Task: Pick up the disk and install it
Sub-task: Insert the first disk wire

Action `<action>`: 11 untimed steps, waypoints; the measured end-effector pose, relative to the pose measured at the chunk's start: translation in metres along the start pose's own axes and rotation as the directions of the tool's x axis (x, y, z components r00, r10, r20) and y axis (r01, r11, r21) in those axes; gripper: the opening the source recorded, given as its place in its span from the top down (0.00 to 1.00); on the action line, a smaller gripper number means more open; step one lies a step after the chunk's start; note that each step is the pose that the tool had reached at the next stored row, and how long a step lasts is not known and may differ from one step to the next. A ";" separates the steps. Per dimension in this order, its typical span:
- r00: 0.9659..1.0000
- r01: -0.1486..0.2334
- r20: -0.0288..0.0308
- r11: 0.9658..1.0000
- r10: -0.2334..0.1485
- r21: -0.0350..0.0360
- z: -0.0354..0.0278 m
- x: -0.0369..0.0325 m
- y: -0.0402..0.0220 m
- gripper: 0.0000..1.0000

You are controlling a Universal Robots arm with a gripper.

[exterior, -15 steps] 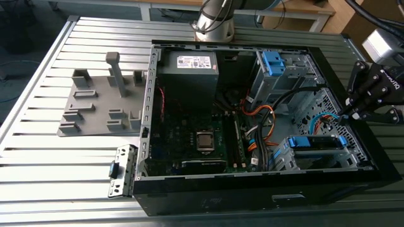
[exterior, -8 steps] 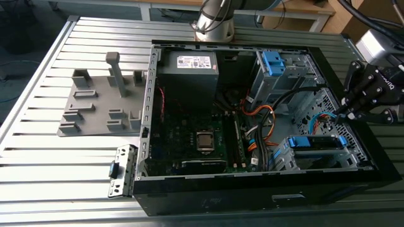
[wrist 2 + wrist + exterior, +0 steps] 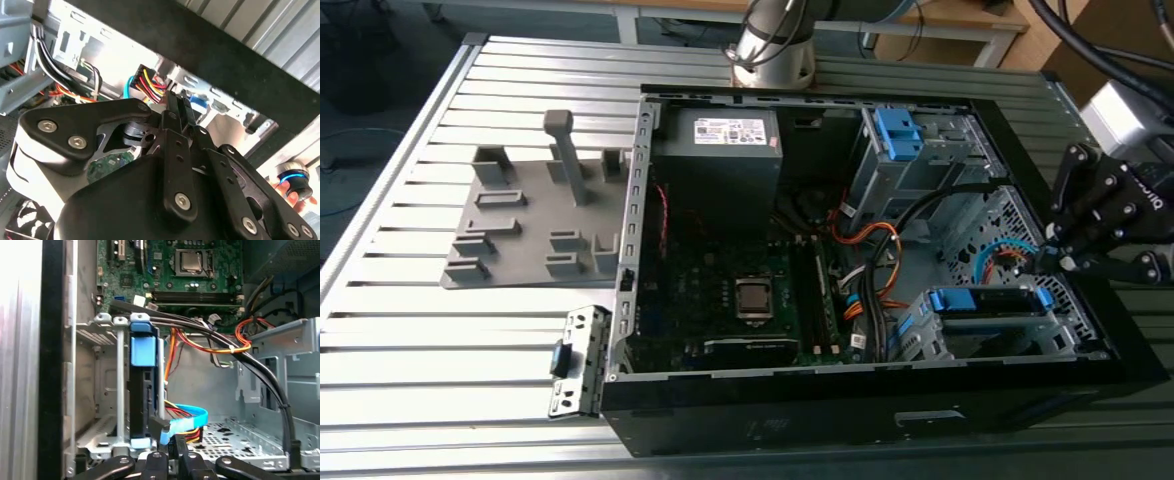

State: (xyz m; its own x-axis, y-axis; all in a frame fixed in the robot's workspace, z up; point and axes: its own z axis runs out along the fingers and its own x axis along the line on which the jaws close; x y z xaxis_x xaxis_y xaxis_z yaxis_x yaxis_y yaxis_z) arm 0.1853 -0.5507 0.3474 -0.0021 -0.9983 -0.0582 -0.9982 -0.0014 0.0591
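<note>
The disk [image 3: 985, 300], a drive in a bright blue caddy, sits in the metal drive cage [image 3: 947, 335] at the near right corner of the open computer case. In the first wrist view the disk [image 3: 142, 352] stands on edge inside the cage, with a blue data cable and coloured power wires reaching its end. My gripper [image 3: 1058, 262] hangs over the case's right side, just past the disk. In both wrist views the gripper [image 3: 172, 456] [image 3: 181, 107] has its fingers pressed together with nothing between them, close to the cable connector [image 3: 160, 426].
A blue bracket [image 3: 897, 135] sits in the upper bay, next to the grey power supply [image 3: 720, 150]. The motherboard [image 3: 747, 290] fills the case floor, and black cable bundles [image 3: 260, 370] cross it. A grey fixture [image 3: 534, 215] and a metal bracket [image 3: 580, 360] lie on the table at the exterior view's left.
</note>
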 end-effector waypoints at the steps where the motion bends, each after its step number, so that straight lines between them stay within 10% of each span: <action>1: 1.000 0.000 0.000 1.000 0.000 0.000 0.0002 0.0022 0.0018 0.82; 11: 1.000 0.000 0.000 1.000 0.000 0.000 0.0063 0.0154 0.0102 0.82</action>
State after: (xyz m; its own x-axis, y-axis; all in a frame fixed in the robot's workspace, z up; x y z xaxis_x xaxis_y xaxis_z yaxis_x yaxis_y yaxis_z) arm 0.1747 -0.5657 0.3409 -0.0020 -0.9983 -0.0582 -0.9982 -0.0015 0.0592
